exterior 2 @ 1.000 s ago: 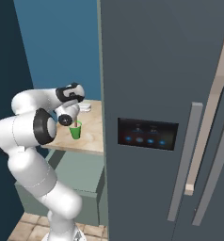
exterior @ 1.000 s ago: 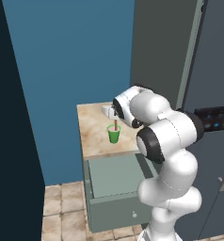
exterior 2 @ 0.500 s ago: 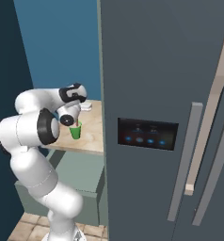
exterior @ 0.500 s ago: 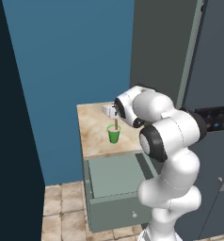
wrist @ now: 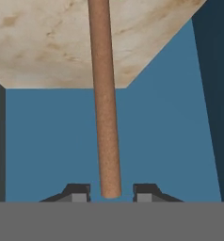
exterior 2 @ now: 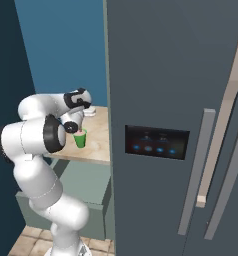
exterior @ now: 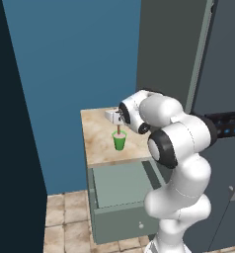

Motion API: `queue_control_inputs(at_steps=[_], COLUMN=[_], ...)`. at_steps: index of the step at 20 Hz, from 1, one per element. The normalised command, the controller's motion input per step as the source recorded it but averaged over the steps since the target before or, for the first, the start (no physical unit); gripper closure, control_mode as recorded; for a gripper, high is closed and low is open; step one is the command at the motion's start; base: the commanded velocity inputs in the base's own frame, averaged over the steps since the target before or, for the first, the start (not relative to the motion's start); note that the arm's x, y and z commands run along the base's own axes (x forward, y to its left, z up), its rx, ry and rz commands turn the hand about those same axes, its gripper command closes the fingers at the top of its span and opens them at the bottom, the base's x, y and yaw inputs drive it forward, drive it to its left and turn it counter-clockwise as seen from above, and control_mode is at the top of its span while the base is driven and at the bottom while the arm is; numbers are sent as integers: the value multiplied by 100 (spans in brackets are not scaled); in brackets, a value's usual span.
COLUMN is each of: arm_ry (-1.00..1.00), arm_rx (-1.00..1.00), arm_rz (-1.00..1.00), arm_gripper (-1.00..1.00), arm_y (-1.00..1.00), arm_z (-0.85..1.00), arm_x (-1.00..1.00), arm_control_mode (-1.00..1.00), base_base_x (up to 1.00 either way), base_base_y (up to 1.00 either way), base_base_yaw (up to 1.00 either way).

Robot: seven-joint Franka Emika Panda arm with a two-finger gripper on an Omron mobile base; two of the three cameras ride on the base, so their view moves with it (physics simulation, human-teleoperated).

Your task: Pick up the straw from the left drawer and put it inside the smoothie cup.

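The straw (wrist: 104, 99) stood between the fingertips of the gripper (wrist: 111, 192), whose jaws sat slightly apart with a gap on each side, so it looked just let go rather than clamped. In the left base view its lower end was in the cup (exterior: 119, 140) on the counter (exterior: 97, 141), behind the open drawer (exterior: 122, 185). To finish well, I judged the jaws should open fully and the hand lift straight away along the straw without tipping the cup.

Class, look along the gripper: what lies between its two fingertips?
In the hand view, the straw runs up from between the gripper's fingertips, with a small gap each side.
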Motion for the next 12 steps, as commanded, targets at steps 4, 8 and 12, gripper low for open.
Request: queue_control_inputs(at_steps=[4, 8, 12], arm_ry=[-1, 0, -2], arm_rx=[0, 0, 0], arm_rz=[0, 0, 0], arm_gripper=[-100, -100, -100], arm_y=[1, 0, 0], arm_z=[0, 0, 8], arm_x=[0, -9, -21], arm_control_mode=[-100, -100, -100], base_base_x=[0, 0, 0], base_base_y=[0, 0, 0], base_base_yaw=[0, 0, 0])
